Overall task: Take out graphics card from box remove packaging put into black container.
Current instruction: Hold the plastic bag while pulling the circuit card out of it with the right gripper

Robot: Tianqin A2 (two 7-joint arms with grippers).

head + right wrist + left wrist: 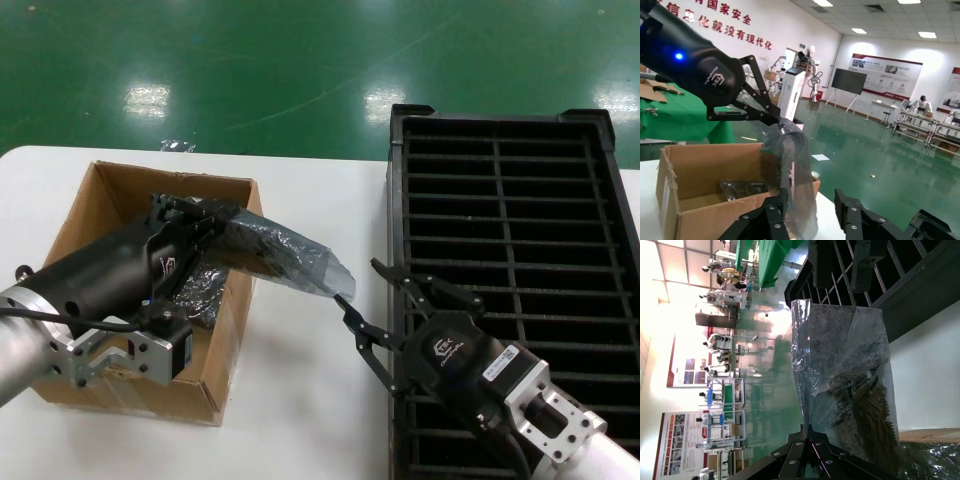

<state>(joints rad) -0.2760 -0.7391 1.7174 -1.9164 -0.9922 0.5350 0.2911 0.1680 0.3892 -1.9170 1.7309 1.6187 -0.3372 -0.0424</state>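
Note:
My left gripper (207,216) is shut on one end of the packaging (285,255), a translucent grey-blue bag held tilted above the box (100,190). The graphics card (875,415) shows as a dark shape inside the bag (845,370), pinched by the left gripper (810,432). My right gripper (362,290) is open at the bag's free lower end, over the table beside the black container (600,200). In the right wrist view the bag (795,175) hangs between the open jaws of the right gripper (812,215), close to one finger (772,212). The left gripper (765,112) holds its upper end.
More glossy bagged boards (205,285) lie in the box, also seen in the right wrist view (740,189). The white table (300,400) runs between the box and the container. Green floor lies beyond the table's far edge.

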